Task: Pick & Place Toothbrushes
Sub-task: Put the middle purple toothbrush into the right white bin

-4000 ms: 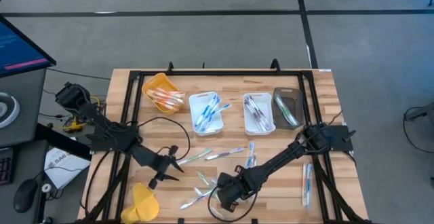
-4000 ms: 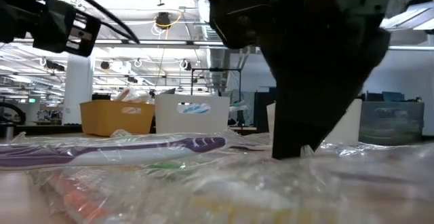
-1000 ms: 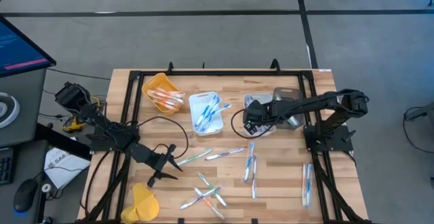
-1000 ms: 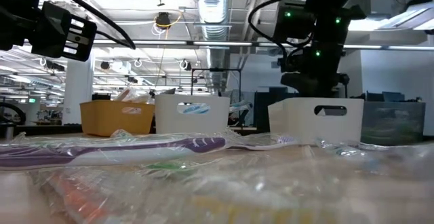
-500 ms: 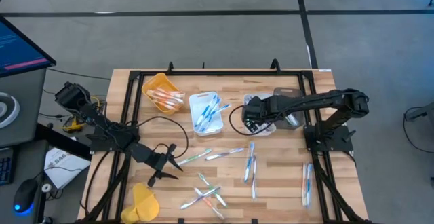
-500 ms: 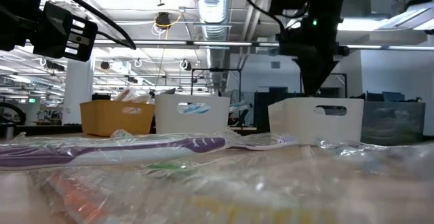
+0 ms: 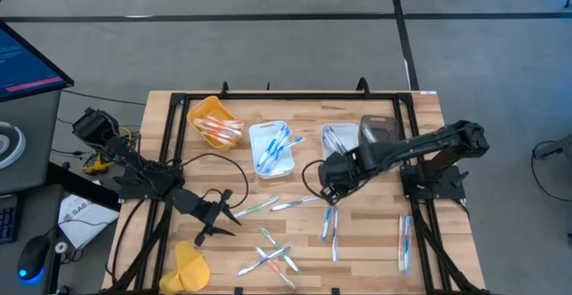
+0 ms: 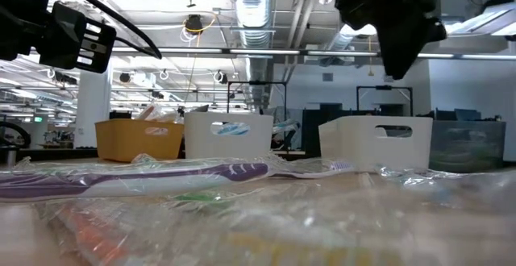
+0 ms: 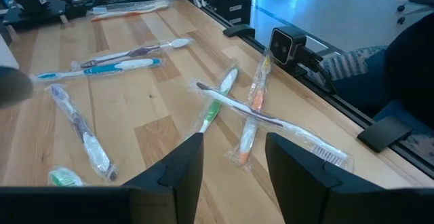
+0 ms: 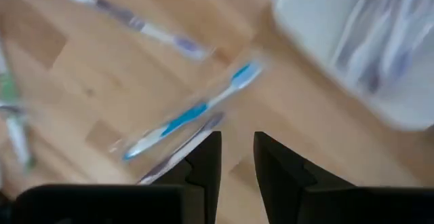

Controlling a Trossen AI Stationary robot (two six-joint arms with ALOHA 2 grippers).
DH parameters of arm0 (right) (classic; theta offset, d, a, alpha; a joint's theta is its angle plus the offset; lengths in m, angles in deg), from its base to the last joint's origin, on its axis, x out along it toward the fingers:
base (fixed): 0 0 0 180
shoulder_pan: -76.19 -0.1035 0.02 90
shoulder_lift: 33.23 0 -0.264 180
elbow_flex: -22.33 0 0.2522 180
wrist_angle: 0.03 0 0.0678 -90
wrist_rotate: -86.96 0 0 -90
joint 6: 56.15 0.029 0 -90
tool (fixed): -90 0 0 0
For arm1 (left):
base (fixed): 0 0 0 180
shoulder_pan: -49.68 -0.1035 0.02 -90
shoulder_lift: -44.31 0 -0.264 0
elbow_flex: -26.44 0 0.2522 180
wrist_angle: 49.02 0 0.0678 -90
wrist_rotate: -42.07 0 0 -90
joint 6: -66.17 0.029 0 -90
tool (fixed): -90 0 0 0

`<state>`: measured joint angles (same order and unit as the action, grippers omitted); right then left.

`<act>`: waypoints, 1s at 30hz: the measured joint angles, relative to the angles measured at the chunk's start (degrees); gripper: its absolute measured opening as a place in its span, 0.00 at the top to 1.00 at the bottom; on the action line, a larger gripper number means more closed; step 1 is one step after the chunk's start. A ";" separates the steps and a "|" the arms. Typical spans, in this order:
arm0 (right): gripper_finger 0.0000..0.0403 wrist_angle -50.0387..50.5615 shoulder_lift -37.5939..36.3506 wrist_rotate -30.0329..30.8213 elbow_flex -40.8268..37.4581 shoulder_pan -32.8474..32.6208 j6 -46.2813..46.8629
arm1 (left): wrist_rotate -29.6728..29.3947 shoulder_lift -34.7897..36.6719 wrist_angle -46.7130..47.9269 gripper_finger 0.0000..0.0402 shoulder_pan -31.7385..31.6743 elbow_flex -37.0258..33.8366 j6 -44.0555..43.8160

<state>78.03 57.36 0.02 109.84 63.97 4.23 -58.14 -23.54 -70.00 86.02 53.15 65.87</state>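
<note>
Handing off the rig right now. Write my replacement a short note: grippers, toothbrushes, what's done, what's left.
Right gripper: empty, fingers slightly apart, above the table just in front of the white tray of grey brushes.
Left gripper: open, empty, waiting at front left.
Done: brushes sorted into the yellow tray, the white tray of blue brushes, the grey-brush tray and the dark tray.
Left: wrapped loose toothbrushes on the table, and a pair at the right edge.

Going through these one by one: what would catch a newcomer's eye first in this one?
First, the loose toothbrushes in clear wrappers scattered over the wooden table's near half. Next, the row of bins at the far edge, from the yellow bin to the dark bin. The right gripper hangs empty beside the white bin; the left gripper waits open near the left.
</note>
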 joint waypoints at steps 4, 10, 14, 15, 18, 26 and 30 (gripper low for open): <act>0.80 -1.21 0.00 -1.73 0.00 -4.22 7.70 | 0.00 0.00 0.00 0.62 0.00 0.00 0.00; 0.77 -3.30 0.70 -1.72 0.00 -10.04 16.60 | 0.00 0.00 0.00 0.62 0.00 0.00 0.00; 0.67 -5.93 2.63 -1.62 0.07 -12.51 21.39 | -0.02 0.00 0.00 0.62 0.00 0.00 0.00; 0.65 -5.68 3.06 -1.64 -0.17 -13.19 22.17 | -0.02 0.00 0.00 0.62 0.00 0.00 0.00; 0.56 -8.88 5.41 -1.76 0.26 -14.37 24.33 | 0.00 -0.02 -0.02 0.62 0.00 0.00 -0.02; 0.47 -13.44 13.19 -6.17 -0.04 -14.59 31.20 | -0.02 -0.02 -0.15 0.62 -0.40 -0.60 0.01; 0.48 -16.15 15.90 -7.12 0.06 -13.90 31.21 | -0.02 -0.02 -0.15 0.62 -1.26 -0.80 0.02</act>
<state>61.88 73.26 -7.10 109.90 50.07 35.44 -58.17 -23.57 -70.16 84.75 52.36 65.90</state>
